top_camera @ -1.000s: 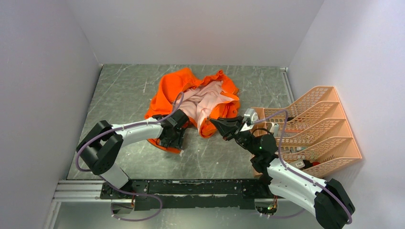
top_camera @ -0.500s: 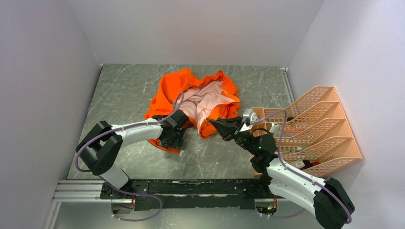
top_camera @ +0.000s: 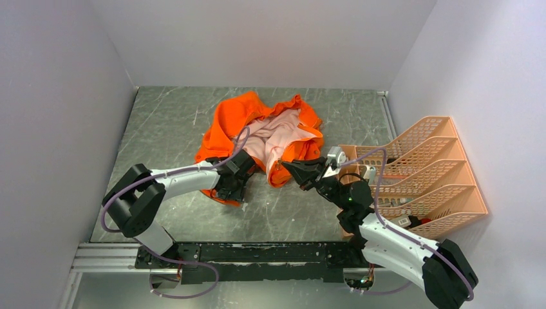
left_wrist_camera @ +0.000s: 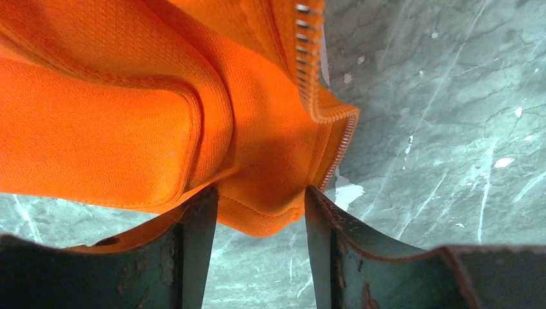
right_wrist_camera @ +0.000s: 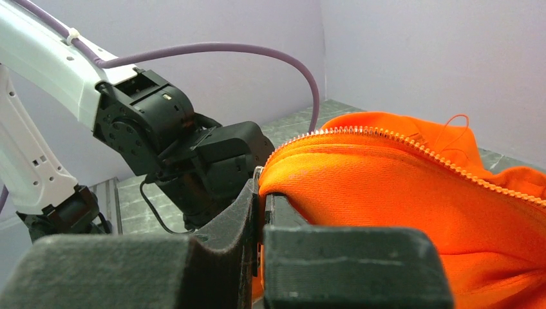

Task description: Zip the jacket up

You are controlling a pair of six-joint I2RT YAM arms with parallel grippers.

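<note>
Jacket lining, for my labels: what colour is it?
Pale pink lining, clearest in the top external view.

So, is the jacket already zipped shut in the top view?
No, the jacket lies crumpled with its front spread open and its pale pink lining showing between the orange halves.

open bench (top_camera: pixel 161 122) lies left of the jacket (top_camera: pixel 225 122) and along the near edge between the two arms. the jacket heap fills the middle and far part. the basket rack (top_camera: pixel 438 174) blocks the right side, just behind the right hand (top_camera: pixel 286 165). walls (top_camera: pixel 64 96) hem in three sides.
</note>
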